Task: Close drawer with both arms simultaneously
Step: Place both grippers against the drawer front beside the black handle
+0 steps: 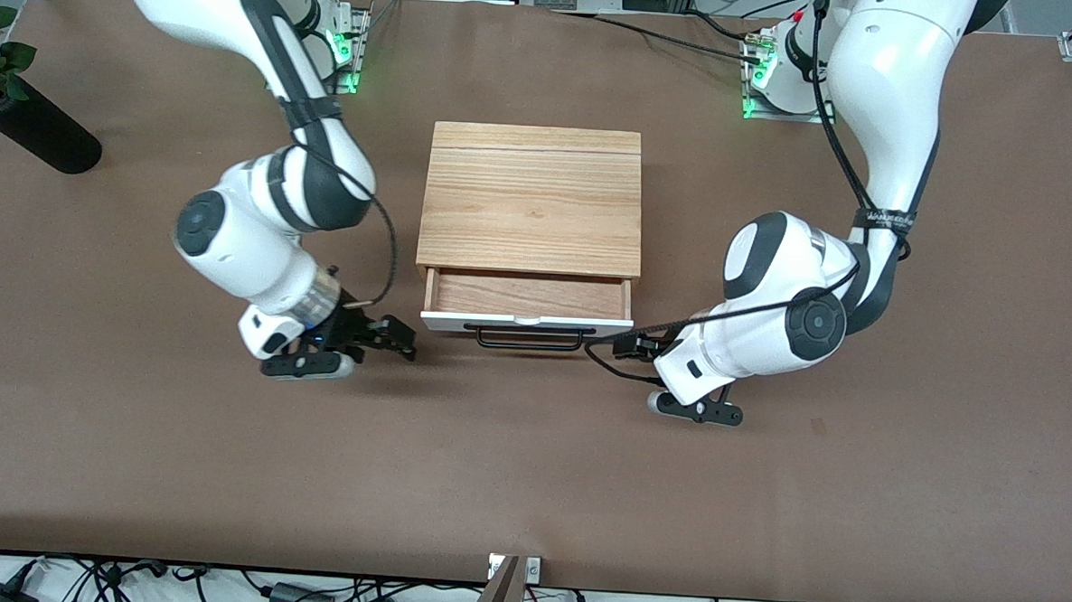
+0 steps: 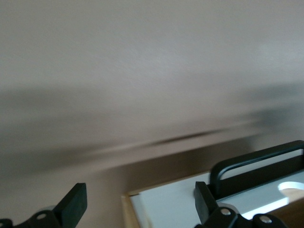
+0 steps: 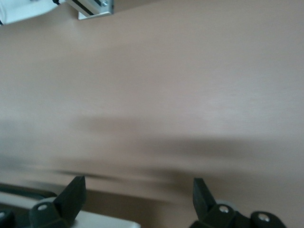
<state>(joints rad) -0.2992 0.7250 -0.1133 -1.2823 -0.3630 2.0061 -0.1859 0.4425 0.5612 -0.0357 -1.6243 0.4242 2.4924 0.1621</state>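
The light-wood cabinet box [image 1: 531, 197] stands mid-table. Its drawer [image 1: 529, 296] is pulled partly out toward the front camera, showing the wooden inside, the white front panel [image 1: 526, 320] and the black wire handle [image 1: 530, 339]. My right gripper [image 1: 400, 338] is open, well above the table beside the panel's end toward the right arm. My left gripper [image 1: 623, 345] is open, just off the panel's end toward the left arm. In the left wrist view the open gripper [image 2: 140, 205] frames the panel's corner [image 2: 171, 202] and handle [image 2: 256, 166]. In the right wrist view the open gripper [image 3: 137, 197] shows a panel corner [image 3: 99, 221].
A black vase with a red rose [image 1: 28, 125] lies near the table's corner at the right arm's end. A metal bracket [image 1: 513, 571] sits at the table edge nearest the front camera. Brown table surface [image 1: 529, 464] spreads in front of the drawer.
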